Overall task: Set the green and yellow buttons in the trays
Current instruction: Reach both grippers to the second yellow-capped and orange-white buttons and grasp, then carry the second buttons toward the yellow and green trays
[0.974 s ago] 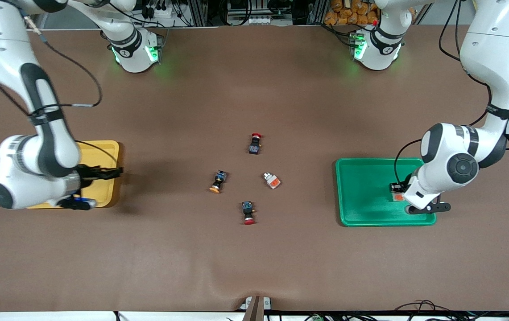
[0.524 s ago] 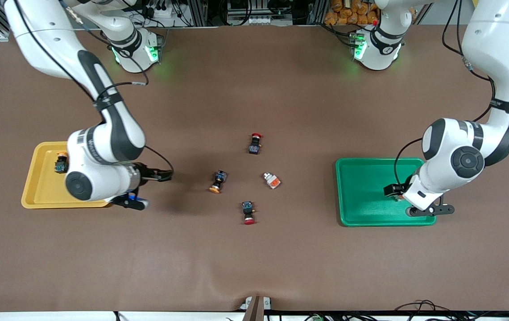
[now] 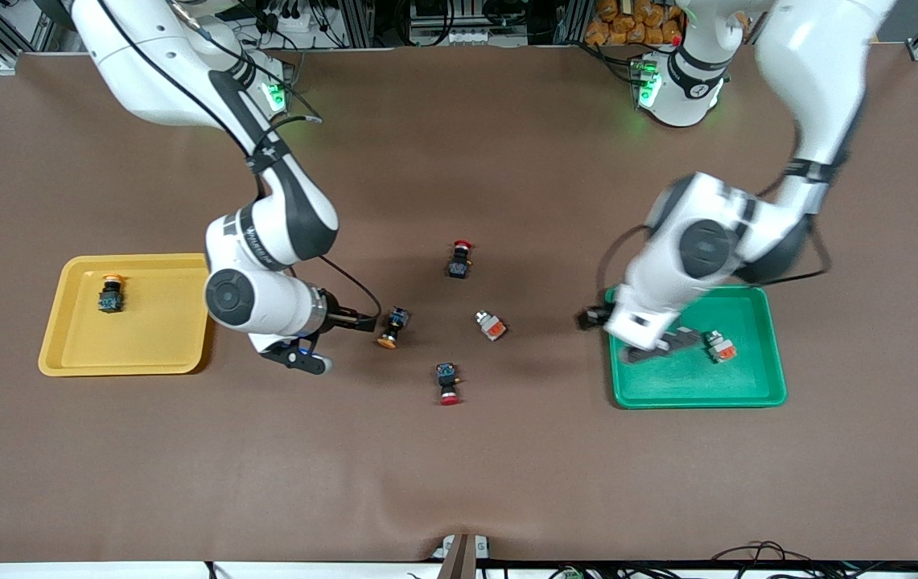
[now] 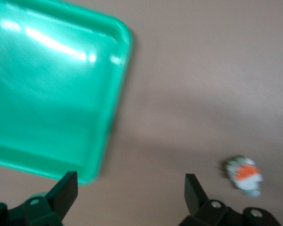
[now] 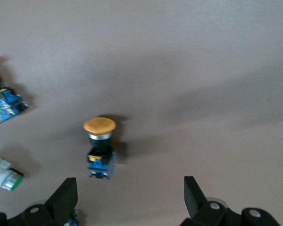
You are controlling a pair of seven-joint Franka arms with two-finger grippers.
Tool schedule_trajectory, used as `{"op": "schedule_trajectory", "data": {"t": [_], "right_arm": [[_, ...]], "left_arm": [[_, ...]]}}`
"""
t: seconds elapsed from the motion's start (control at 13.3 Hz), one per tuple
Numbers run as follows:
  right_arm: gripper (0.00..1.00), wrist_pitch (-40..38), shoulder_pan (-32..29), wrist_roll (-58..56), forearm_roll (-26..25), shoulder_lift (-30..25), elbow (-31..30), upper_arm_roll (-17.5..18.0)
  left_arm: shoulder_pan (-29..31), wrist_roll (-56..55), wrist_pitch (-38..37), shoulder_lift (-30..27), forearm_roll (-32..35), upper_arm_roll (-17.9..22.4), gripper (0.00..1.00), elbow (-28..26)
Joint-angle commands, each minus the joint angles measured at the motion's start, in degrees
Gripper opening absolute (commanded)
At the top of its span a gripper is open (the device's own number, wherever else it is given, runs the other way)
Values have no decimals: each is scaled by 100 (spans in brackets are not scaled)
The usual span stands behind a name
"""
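Observation:
A black-bodied yellow-capped button (image 3: 390,327) lies mid-table; it also shows in the right wrist view (image 5: 100,148). My right gripper (image 3: 330,342) is open and empty just beside it, toward the yellow tray (image 3: 161,330); its jaws (image 5: 129,197) stand wide apart. A second yellow-capped button (image 3: 110,293) lies in the yellow tray. A white-grey button (image 3: 491,325) lies mid-table and shows in the left wrist view (image 4: 245,174). Another white-grey button (image 3: 721,346) lies in the green tray (image 3: 668,382). My left gripper (image 3: 627,334) is open and empty over the green tray's (image 4: 47,94) edge that faces mid-table.
Two black-bodied red-capped switches lie mid-table, one (image 3: 460,259) farther from the front camera than the white-grey button, one (image 3: 447,382) nearer. Brown table mat all round.
My right gripper left the yellow tray, leaving a yellow-capped button in it, and moved to the mid-table one. My left gripper let go of a white-grey button in the green tray and swung toward mid-table.

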Motion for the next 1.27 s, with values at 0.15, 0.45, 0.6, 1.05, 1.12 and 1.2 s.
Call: {"op": "schedule_trajectory", "data": {"t": [0.15,0.45,0.6,1.05,1.12,1.2], "right_arm": [[100,666,300,439,82,343,-32,-81],[100,1500,713,1008,39,667,-50,-108],[100,1572,793,1027,30,756,-85,-134],[0,1511,714,1027,-612,712,-297,-169],[0,1511,705,1019,-568,712,-244,-169],[0,1476,687,1001,-568,695,-235,-169]], "left_arm": [[-909,-1574,197,786,15,79,100,599],[-1297,-2190,866,1181,234,123,100,608],[-1350,-2340,1050,1305,235,193,100,608],[-2009,-2850,1683,1656,226,844,95,643],[-2018,-2912,1719,1727,226,844,94,730],[-2027,-2964,1728,1806,226,844,93,827]]}}
